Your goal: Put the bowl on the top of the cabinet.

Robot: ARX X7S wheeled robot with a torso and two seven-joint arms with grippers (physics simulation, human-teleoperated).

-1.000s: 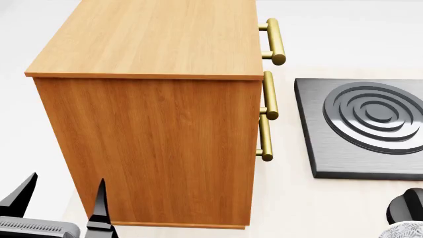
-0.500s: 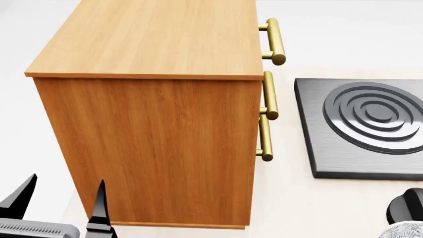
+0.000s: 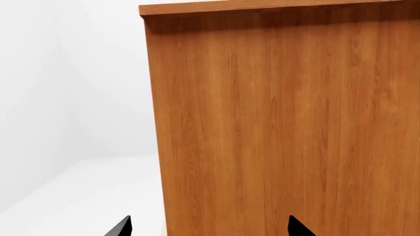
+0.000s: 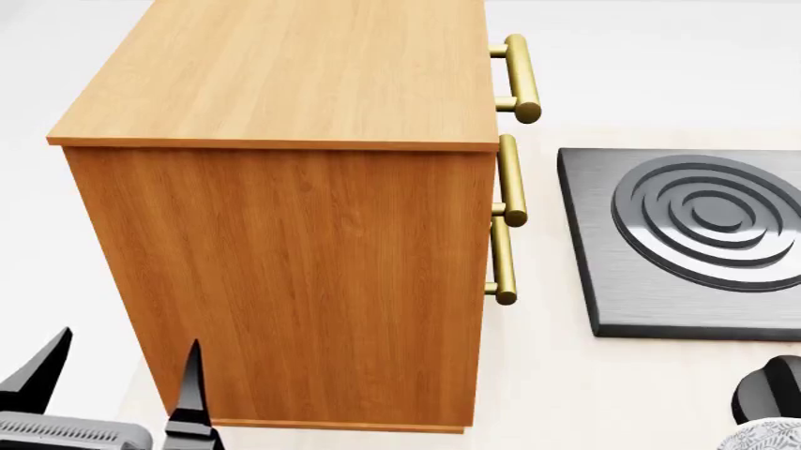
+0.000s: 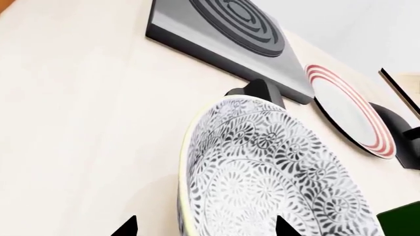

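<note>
The bowl (image 5: 276, 182), white with a dense grey-blue floral pattern, fills the right wrist view. Only its edge shows in the head view (image 4: 770, 437), at the bottom right corner. My right gripper (image 5: 205, 227) is open, and the bowl's near rim lies between its two black tips. The orange-brown cabinet (image 4: 300, 84) stands at the left of the table with a bare flat top and brass bar handles (image 4: 506, 220). My left gripper (image 4: 119, 361) is open and empty, low beside the cabinet's side wall (image 3: 282, 123); in the left wrist view (image 3: 208, 228) only its tips show.
A dark grey hob plate (image 4: 701, 234) with raised rings lies right of the cabinet and shows in the right wrist view (image 5: 223, 24). A small black object (image 4: 770, 389) sits between it and the bowl. A red-rimmed white plate (image 5: 351, 113) lies beyond the bowl.
</note>
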